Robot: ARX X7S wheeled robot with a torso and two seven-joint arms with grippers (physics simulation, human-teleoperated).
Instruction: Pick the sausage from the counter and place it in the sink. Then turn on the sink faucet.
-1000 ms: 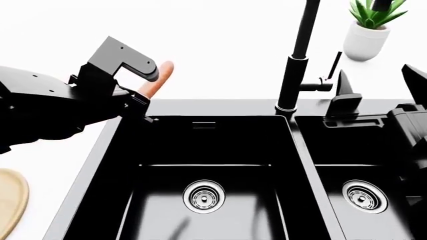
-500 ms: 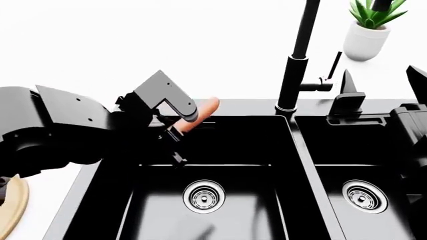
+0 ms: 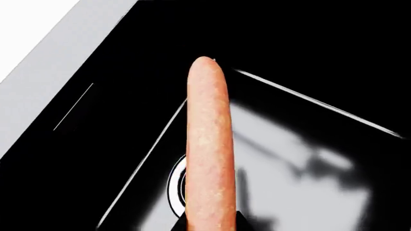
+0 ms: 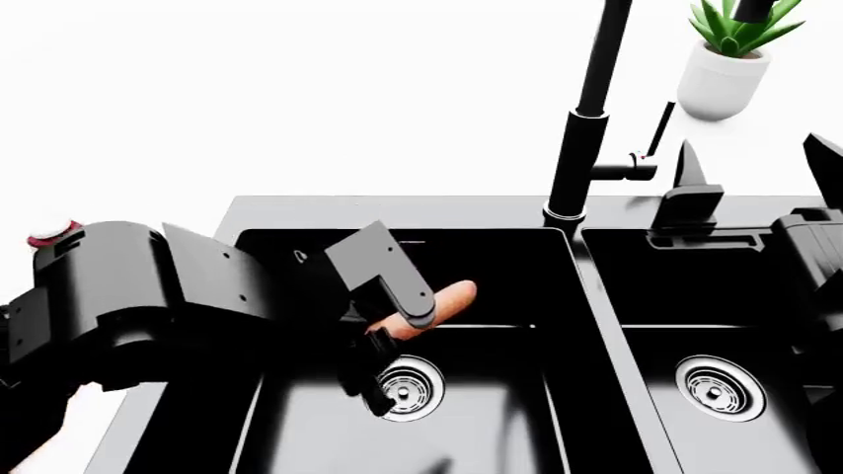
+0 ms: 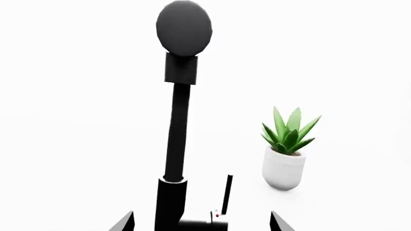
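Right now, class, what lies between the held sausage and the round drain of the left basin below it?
Nothing: in the left wrist view the sausage hangs over the drain with only open space and bare black sink floor between them.

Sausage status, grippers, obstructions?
Left gripper shut on the orange-pink sausage, above black sink's left basin. Right gripper open beside the matte-black faucet. Drop path clear.

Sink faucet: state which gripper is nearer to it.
Right. The right gripper sits open just beside the sink faucet, its fingers near the thin side lever. The left gripper holds the sausage over the left basin, farther away.
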